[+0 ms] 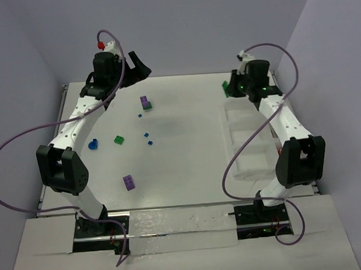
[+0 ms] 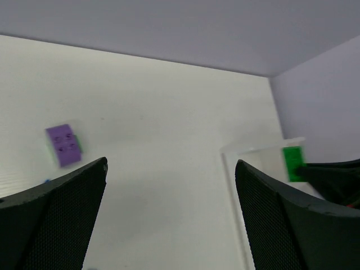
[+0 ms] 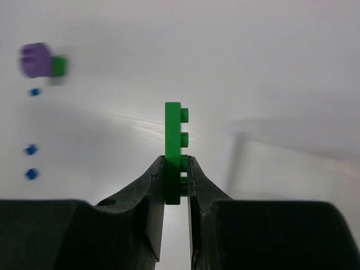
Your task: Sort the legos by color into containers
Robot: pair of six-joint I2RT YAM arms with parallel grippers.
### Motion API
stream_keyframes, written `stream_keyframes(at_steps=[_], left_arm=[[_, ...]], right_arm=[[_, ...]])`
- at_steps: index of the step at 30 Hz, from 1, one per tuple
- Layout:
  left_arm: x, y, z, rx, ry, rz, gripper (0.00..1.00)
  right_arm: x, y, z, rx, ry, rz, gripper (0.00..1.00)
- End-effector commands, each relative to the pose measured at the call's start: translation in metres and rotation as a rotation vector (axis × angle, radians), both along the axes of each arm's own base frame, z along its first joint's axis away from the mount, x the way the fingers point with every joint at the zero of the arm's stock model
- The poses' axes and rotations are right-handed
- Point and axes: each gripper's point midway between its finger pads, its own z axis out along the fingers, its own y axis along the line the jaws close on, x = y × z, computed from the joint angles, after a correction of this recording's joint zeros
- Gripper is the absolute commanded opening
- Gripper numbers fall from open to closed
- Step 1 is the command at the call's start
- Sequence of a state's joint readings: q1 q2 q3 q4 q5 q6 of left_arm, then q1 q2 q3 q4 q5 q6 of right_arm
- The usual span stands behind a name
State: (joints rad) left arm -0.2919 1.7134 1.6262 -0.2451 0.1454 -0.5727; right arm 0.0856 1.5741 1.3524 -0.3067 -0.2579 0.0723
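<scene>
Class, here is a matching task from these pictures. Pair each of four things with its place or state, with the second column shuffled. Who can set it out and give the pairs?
1. left gripper
2. right gripper
3. blue brick
4. tray

A. shut on the green plate
B. white, on the right side
C. open, holding nothing
D. lying loose, on the left side

Pairs: 1-C, 2-A, 3-D, 4-B
</scene>
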Motion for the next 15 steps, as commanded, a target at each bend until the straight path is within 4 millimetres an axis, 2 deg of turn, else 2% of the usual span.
stream_keyframes(at_steps=[1,2,5,8,11,15], left_arm=[[0.003,0.031,-0.047,0.190,0.096,0.079,0.99],[0.004,0.030,-0.051,0.192,0.097,0.076,0.99],[0.010,0.028,-0.062,0.203,0.122,0.071,0.99],[0.020,0.027,-0.071,0.208,0.152,0.086,0.99],[0.032,0.033,-0.100,0.241,0.224,0.133,0.99],[0.040,0.035,-0.114,0.243,0.247,0.168,0.99]], right_arm=[[-0.019,-0.061,-0.014,-0.178,0.047,-0.066,0.00],[-0.019,-0.075,-0.022,-0.201,0.067,-0.087,0.00],[-0.019,-0.097,-0.035,-0.229,0.099,-0.117,0.00],[-0.016,-0.105,-0.052,-0.252,0.138,-0.122,0.00],[-0.011,-0.109,-0.065,-0.253,0.173,-0.129,0.00],[-0.003,-0.113,-0.078,-0.262,0.195,-0.133,0.00]])
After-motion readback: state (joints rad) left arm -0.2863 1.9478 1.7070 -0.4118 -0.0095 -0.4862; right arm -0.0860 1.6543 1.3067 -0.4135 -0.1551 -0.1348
